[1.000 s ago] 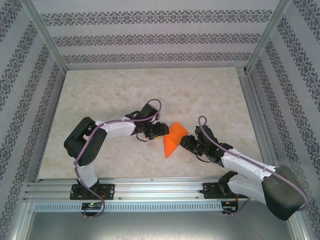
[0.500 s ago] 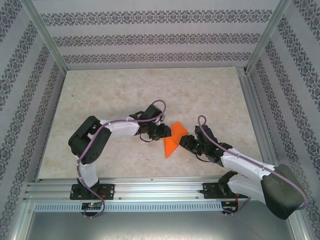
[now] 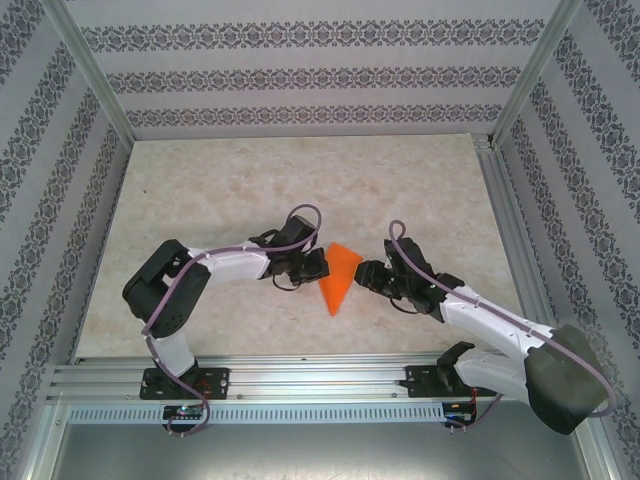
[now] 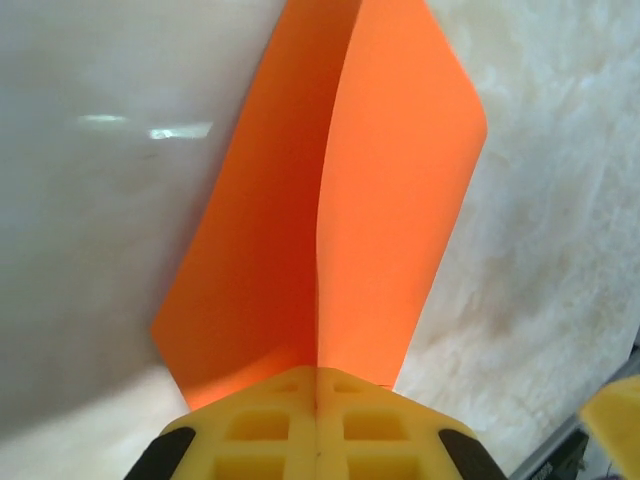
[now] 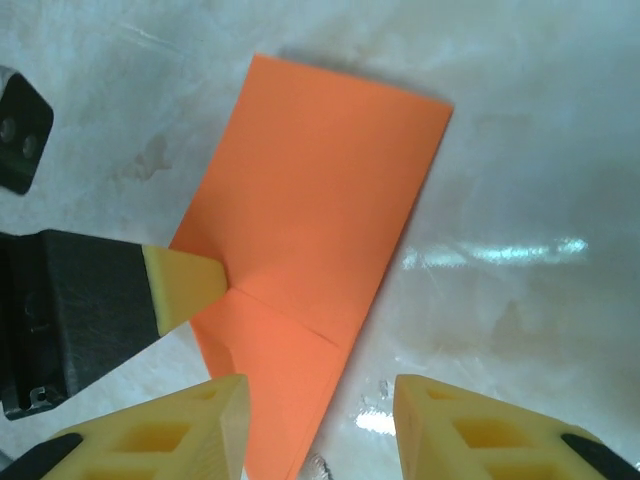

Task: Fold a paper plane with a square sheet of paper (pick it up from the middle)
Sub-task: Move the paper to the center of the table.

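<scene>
Orange sheet of paper [image 3: 338, 279], partly folded into a tapering shape with one visible crease, lying on the pale marbled worktop [image 3: 200, 180] between the two arms. The left claw [image 3: 319, 266] meets the sheet at its left edge. In the left wrist view its yellow fingers [image 4: 250, 430] are pressed together on the paper, so it is gripping the sheet there, and the two panels rise away from the pinch on either side of the crease. The right claw [image 3: 364, 279] stands at the sheet's right side. In the right wrist view its fingers [image 5: 200, 430] are spread apart and straddle the narrow end of the sheet, grasping nothing; whether they touch the paper cannot be told. The step in hand appears to be forming or flattening a further fold. Several hazards follow from this. The grip covers only a small patch of thin paper, so any pull from the left arm could tear the sheet or let it slip free. If the right claw presses off the crease line, the fold would set crooked. The worktop under the sheet looks glossy, so the sheet could slide instead of creasing. The two claws also sit near each other across the sheet, and a careless approach could knock them together.
</scene>
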